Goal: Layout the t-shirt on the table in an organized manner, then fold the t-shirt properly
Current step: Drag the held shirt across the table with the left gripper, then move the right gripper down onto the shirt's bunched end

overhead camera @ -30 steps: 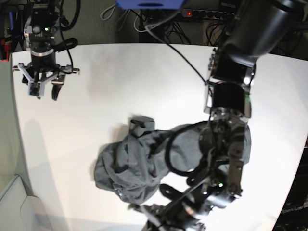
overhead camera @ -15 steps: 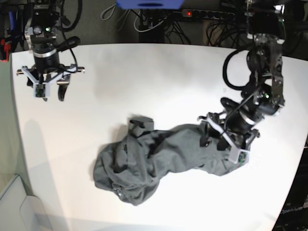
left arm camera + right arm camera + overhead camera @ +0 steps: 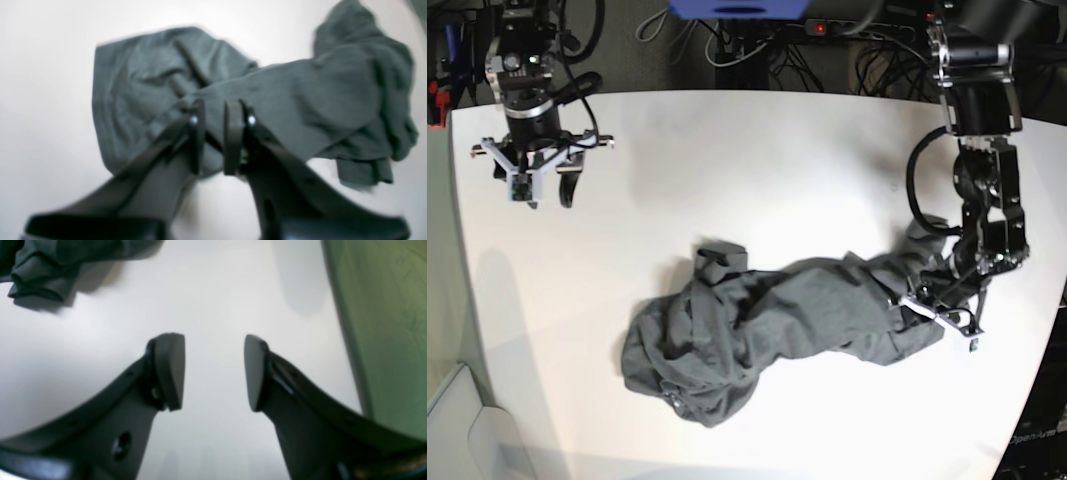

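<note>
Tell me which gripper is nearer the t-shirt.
Left. The left gripper sits at the t-shirt's end, fingers nearly closed against the cloth. The right gripper hangs open over bare table, well away.

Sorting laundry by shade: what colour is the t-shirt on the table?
Plain dark charcoal grey t-shirt, no pattern visible; clearest in the base view.

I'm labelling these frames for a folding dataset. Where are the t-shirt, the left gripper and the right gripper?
t-shirt (image 3: 757, 320): base view, on the crumpled middle of the cloth.
left gripper (image 3: 213, 136): left wrist view, between the nearly closed fingertips.
right gripper (image 3: 213, 370): right wrist view, in the gap between the spread fingertips.
</note>
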